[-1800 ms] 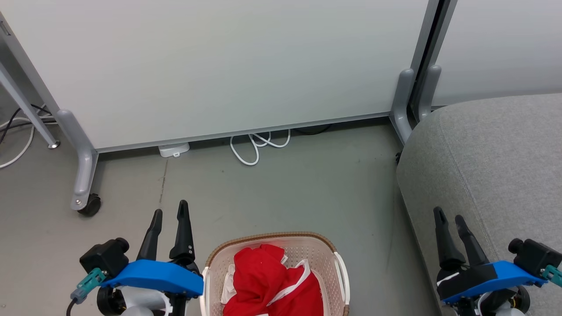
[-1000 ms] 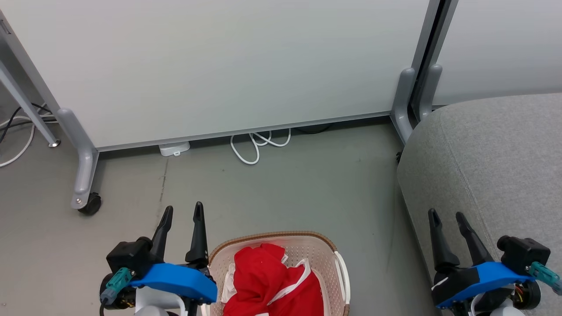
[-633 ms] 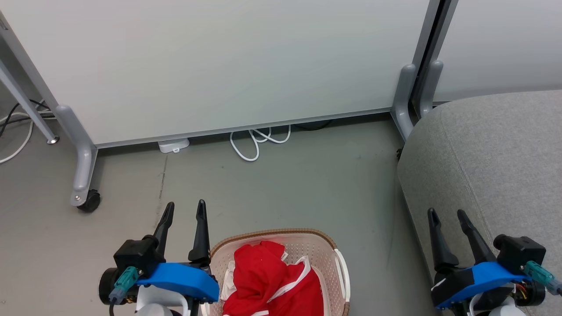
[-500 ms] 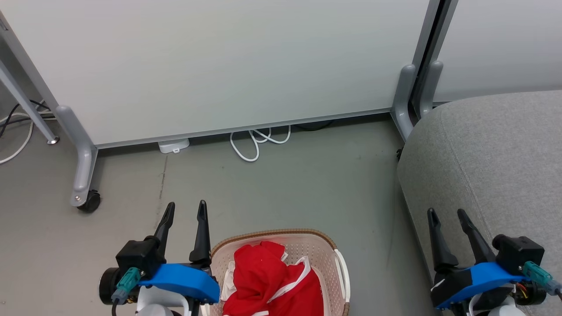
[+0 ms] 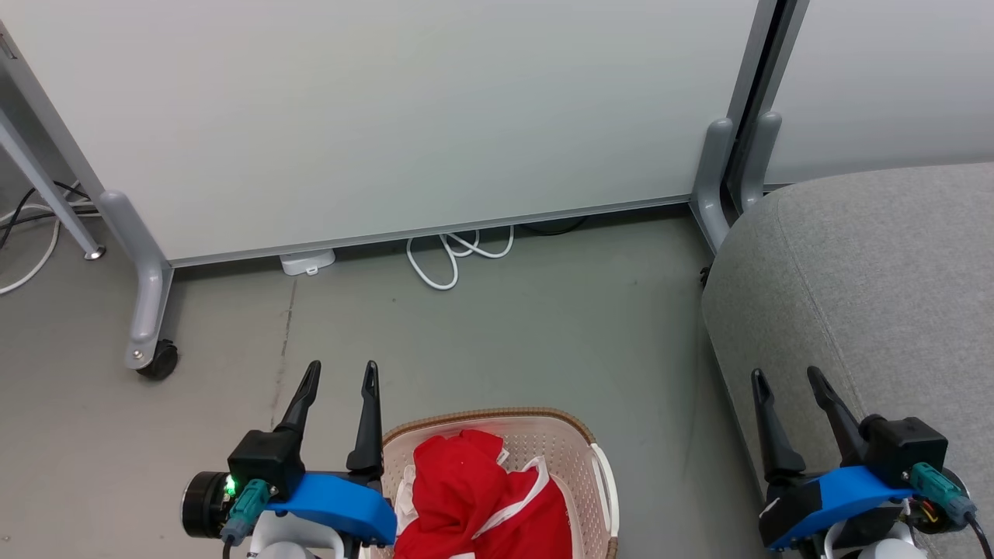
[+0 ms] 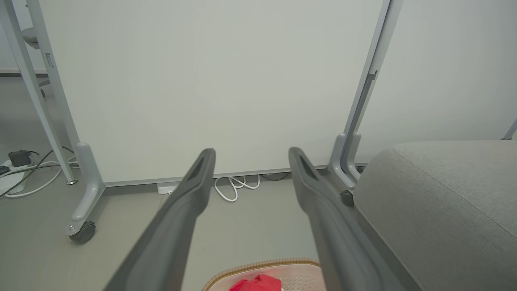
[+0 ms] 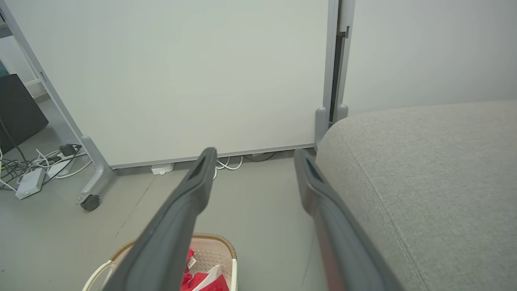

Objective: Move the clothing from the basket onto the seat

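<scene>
Bright red clothing [image 5: 474, 497] with white trim lies bunched in the cream basket [image 5: 571, 435] on the floor at the bottom centre of the head view. My left gripper [image 5: 342, 373] stands open just left of the basket's rim, empty. The large grey seat [image 5: 877, 279] fills the right side. My right gripper [image 5: 783, 376] is open and empty over the seat's front left edge. The left wrist view shows the basket rim [image 6: 262, 267], a bit of red clothing [image 6: 256, 283] and the seat [image 6: 444, 202]. In the right wrist view lie the basket [image 7: 212, 246], the clothing [image 7: 194, 281] and the seat [image 7: 424, 173].
A white partition panel [image 5: 388, 116] on grey wheeled legs [image 5: 144, 310] stands behind the bare floor ahead. A coiled white cable [image 5: 454, 256] and a small white box [image 5: 308, 262] lie at its foot. More cables [image 5: 31, 233] trail at far left.
My left gripper has moved right, up close to the basket's left rim. My right gripper has shifted slightly left. The head view wobbled a little; the clothing and basket stayed put.
</scene>
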Tool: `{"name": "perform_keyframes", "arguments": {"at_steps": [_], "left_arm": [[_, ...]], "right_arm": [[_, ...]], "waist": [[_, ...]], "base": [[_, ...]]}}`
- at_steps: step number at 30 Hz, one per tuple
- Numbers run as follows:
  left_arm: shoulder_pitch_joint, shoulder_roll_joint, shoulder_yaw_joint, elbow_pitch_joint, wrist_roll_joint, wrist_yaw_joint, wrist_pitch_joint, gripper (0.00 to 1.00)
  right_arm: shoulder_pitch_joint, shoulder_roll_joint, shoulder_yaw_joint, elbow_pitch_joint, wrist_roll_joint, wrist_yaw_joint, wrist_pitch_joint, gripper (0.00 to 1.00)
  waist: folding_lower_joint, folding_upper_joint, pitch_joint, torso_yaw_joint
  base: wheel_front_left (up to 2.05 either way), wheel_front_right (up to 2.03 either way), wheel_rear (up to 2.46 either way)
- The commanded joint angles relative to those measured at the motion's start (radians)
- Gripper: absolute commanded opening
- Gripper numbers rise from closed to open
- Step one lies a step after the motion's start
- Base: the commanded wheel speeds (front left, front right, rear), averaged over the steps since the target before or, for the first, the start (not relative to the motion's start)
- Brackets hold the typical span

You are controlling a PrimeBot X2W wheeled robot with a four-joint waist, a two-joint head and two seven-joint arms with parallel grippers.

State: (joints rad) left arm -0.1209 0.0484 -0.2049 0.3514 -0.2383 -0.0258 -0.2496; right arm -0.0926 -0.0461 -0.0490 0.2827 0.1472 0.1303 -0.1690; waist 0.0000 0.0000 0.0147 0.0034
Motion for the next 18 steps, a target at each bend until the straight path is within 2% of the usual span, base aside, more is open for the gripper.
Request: {"name": "perform_keyframes", "arguments": {"at_steps": [1, 6, 18], "left_arm": [[-0.015, 0.003, -0.004, 0.002, 0.019, 0.007, -0.01, 1.0], [-0.015, 0.003, -0.009, 0.006, 0.051, 0.009, -0.018, 1.0], [-0.016, 0.003, -0.003, 0.008, 0.049, 0.003, -0.017, 1.0]], "right_arm": [[-0.009, -0.007, -0.001, 0.001, -0.023, 0.001, -0.007, 1.0], [-0.005, -0.007, 0.001, -0.003, -0.053, 0.001, -0.014, 1.0], [-0.009, -0.007, 0.003, 0.004, -0.046, 0.001, -0.013, 1.0]], "waist": [[0.0, 0.0, 0.0, 0.001], [0.0, 0.0, -0.001, 0.001], [0.0, 0.0, 0.002, 0.001]], "base": [[0.0, 0.0, 0.0], [0.0, 0.0, 0.0], [0.0, 0.0, 0.0]]}}
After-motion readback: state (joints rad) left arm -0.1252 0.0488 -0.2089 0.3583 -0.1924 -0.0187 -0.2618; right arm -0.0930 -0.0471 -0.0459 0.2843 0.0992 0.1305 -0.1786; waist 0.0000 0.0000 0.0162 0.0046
